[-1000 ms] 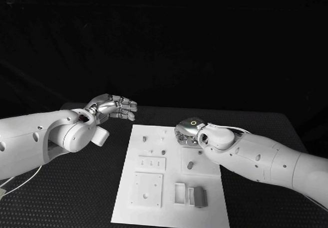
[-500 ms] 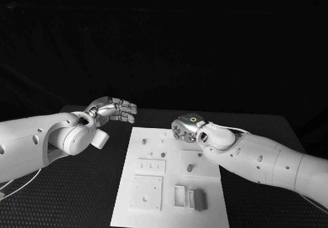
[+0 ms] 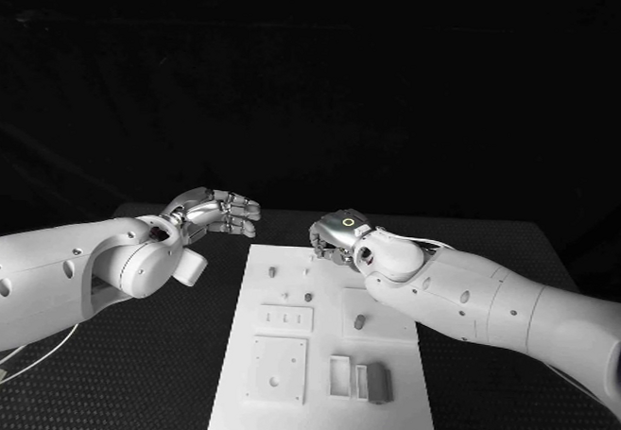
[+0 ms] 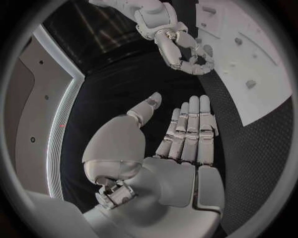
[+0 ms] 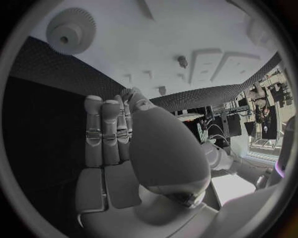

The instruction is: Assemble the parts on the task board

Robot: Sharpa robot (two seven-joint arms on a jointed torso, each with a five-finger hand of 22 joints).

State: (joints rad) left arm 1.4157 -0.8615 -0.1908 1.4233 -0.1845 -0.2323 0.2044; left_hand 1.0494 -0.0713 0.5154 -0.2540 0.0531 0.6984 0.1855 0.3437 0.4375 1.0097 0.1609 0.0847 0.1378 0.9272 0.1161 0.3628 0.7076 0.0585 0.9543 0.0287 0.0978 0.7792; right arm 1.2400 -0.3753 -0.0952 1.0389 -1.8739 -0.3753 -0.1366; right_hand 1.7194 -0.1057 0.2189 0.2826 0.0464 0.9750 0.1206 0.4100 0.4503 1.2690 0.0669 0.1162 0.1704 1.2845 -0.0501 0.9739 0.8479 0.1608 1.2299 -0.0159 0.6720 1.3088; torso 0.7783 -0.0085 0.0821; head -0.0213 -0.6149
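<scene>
The black tabletop [image 3: 156, 361] carries the white task board [image 3: 387, 388], a long plate lying lengthwise in the middle, one short edge toward the tabletop's far edge and the other toward its near edge. The left hand [image 3: 215, 210] hovers over the bare tabletop just off the board's far left corner; in the left wrist view [image 4: 186, 131] its fingers lie straight and side by side, the thumb standing apart, with nothing in them. The right hand [image 3: 340, 240] is at the board's far edge; in the left wrist view [image 4: 186, 49] its fingers curl in toward the thumb, and I cannot tell whether they pinch anything. A toothed round part [image 5: 69, 30] lies on the board near one corner. A small peg [image 3: 359, 322] stands near the board's middle, and a grey block [image 3: 377, 384] lies toward its near edge.
</scene>
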